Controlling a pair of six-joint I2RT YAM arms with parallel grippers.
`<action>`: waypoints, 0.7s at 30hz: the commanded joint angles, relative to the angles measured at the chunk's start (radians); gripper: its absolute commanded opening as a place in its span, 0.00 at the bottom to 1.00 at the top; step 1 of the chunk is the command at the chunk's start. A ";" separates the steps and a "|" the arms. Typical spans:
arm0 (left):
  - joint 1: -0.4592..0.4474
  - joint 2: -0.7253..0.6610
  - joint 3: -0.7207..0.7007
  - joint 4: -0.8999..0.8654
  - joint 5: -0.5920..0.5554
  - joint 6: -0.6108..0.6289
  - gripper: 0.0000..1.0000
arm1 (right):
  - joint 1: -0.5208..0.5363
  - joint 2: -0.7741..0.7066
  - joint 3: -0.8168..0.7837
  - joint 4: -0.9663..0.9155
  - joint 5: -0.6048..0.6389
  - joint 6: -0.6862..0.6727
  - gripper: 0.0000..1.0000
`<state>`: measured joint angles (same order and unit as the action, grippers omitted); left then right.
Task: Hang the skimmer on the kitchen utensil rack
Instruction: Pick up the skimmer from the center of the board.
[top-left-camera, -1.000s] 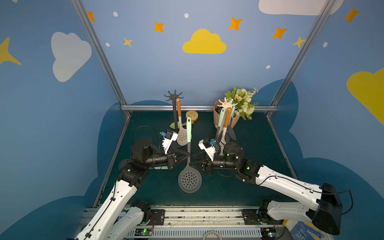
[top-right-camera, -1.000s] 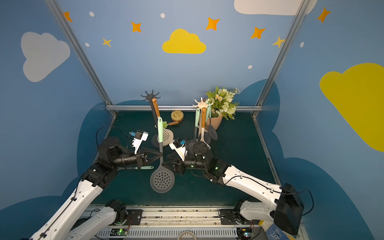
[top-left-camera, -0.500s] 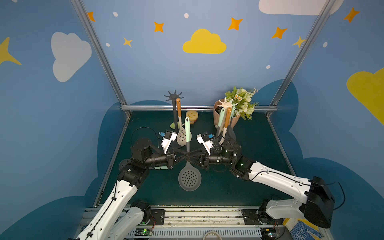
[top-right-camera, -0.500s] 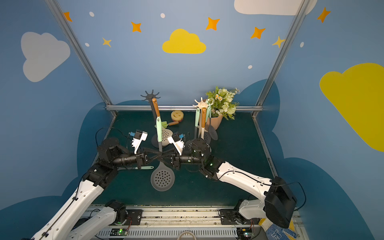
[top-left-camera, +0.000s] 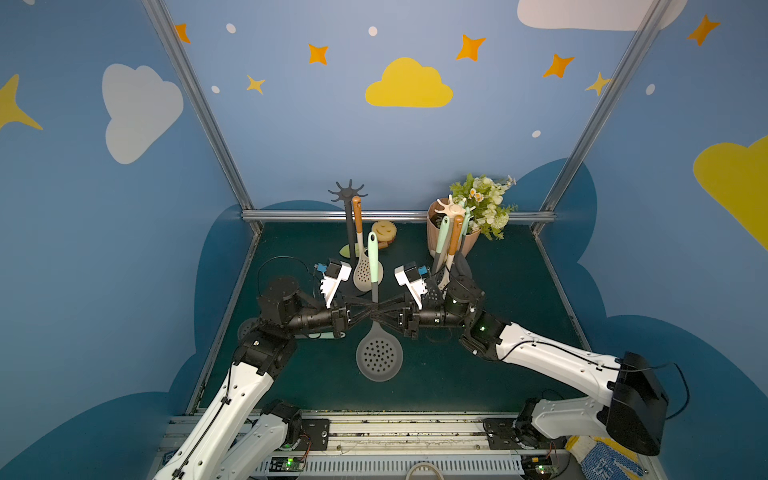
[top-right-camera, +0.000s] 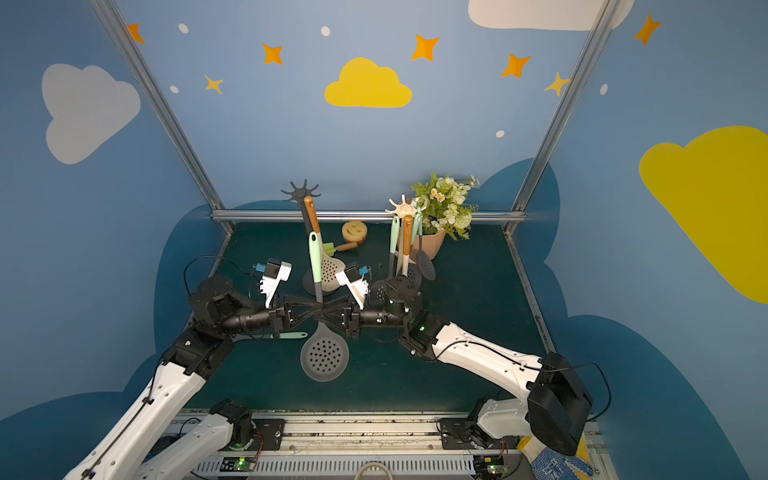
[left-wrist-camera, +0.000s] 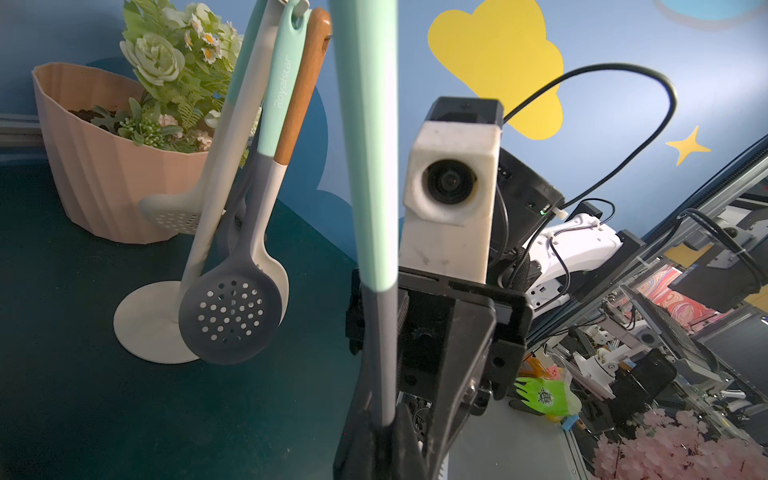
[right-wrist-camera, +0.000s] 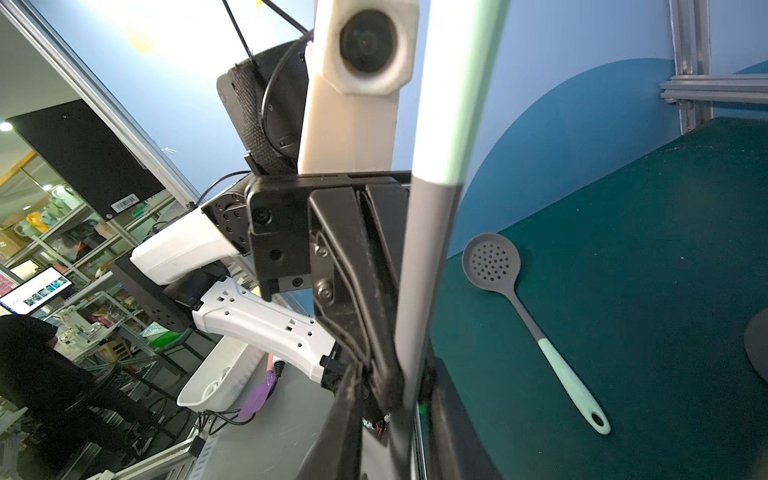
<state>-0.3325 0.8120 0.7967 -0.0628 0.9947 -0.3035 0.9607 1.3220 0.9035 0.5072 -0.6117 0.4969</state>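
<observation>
Top view, skimmer (top-left-camera: 379, 353) upright (bowl down), left end effector (top-left-camera: 371, 311) clamping handle.

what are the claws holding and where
Both the left claw and right claw grip the grey perforated skimmer with mint handle on its grey neck.

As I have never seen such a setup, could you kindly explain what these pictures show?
Two robot arms work over a green table. Two pictures look down from one overhead stereo camera; the other two come from cameras on the arms' wrists. In a top view, the left gripper and the right gripper meet mid-table, the fingers of both shut on the handle of a skimmer, held upright, holed grey head down. Behind stand a black utensil rack with one beige skimmer hanging, a cream rack carrying several utensils, a flower pot and a smiley sponge. The right wrist view shows a second grey skimmer lying on the table.
</observation>
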 joint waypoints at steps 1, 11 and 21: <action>0.001 0.006 0.013 0.032 -0.023 -0.030 0.04 | 0.007 0.021 -0.006 0.022 0.010 -0.019 0.27; 0.002 0.010 0.020 0.018 -0.021 -0.023 0.04 | 0.006 0.014 -0.021 0.018 0.000 -0.025 0.30; 0.001 0.010 0.033 -0.018 -0.038 -0.016 0.04 | 0.005 0.031 -0.014 0.014 0.009 -0.013 0.00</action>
<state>-0.3321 0.8253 0.7975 -0.0681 0.9741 -0.3256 0.9627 1.3426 0.8917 0.5102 -0.6056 0.4934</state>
